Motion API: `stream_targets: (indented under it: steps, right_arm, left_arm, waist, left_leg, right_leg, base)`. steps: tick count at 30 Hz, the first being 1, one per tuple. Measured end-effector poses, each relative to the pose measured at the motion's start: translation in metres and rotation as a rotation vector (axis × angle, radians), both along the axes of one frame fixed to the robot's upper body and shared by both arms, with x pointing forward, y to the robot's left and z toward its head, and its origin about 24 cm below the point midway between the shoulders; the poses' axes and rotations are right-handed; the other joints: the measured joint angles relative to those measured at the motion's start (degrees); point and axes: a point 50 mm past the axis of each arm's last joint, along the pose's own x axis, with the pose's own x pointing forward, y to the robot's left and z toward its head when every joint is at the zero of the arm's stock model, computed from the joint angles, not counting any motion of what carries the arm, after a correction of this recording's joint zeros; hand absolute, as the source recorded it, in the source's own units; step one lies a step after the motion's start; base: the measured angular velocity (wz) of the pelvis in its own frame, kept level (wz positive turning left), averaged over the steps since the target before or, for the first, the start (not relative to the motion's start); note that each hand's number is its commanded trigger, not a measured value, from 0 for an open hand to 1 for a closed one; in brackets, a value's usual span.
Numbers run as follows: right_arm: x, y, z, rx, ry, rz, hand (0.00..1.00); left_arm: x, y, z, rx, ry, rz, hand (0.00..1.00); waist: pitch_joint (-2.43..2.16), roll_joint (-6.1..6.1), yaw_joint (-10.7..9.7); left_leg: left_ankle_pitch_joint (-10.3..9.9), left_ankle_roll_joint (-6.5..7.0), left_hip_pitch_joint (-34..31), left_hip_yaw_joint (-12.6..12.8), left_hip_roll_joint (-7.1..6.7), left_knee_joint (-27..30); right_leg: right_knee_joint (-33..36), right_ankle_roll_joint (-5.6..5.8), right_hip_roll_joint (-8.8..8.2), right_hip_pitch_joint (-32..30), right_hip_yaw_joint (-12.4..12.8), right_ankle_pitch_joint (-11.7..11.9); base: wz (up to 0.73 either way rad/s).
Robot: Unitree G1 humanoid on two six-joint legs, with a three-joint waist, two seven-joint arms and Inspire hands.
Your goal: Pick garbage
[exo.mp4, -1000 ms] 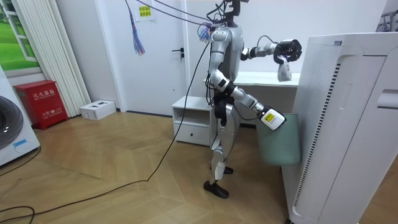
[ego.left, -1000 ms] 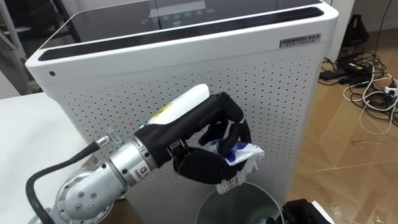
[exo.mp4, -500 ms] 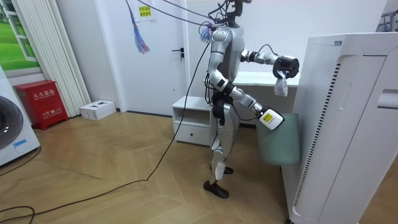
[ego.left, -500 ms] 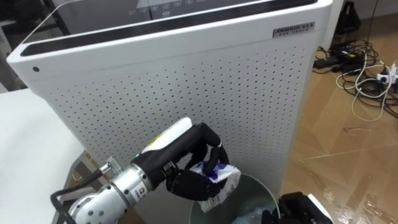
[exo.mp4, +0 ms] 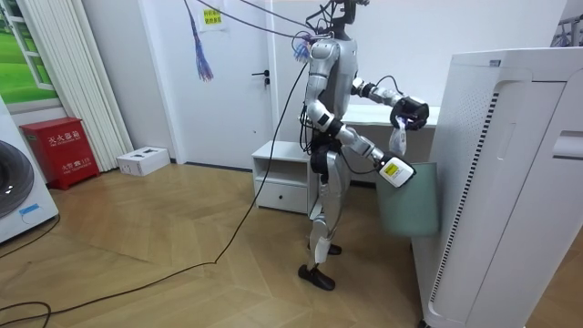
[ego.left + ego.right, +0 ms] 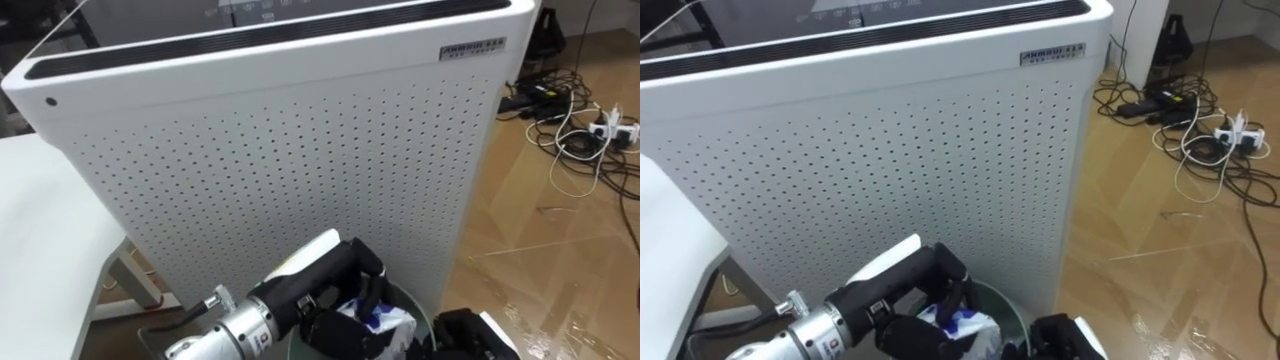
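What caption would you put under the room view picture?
The left robot hand holds crumpled garbage over the bin.

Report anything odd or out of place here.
Nothing is spilled or damaged. The only untidy spot is the tangle of cables on the floor right of the white unit. The wrapper is in the left hand, over the bin.

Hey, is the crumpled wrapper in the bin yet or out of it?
Out. The left hand is curled round the wrapper, which hangs just above the open top of the bin, not yet released.
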Motion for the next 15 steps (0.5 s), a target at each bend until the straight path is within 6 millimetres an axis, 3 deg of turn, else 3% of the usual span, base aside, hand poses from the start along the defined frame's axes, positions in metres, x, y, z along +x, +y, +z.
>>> stream_targets:
  steps: [8, 15]
  right_arm:
    - [0.000, 0.006, -0.001, 0.022, 0.003, 0.009, 1.00]
    - [-0.001, 0.008, -0.002, 0.020, 0.005, 0.017, 1.00]
  left_arm:
    - [-0.006, -0.001, -0.011, 0.049, 0.020, 0.011, 0.00]
    - [-0.010, 0.001, -0.017, 0.049, 0.044, 0.017, 0.00]
  waist:
    - [-0.48, -1.02, 0.1]
    - [-0.67, -1.00, 0.0]
  left_leg:
    - [0.0, 0.09, 0.7, 0.8, 0.04, 0.1]
    - [0.0, 0.09, 0.6, 0.7, 0.08, 0.1]
  right_leg:
    - [0.6, 0.00, -0.05, 0.1, 0.6, 0.0]
    - [0.7, 0.00, 0.03, 0.1, 0.6, 0.0]
  base:
    - [-0.05]
    - [0.00]
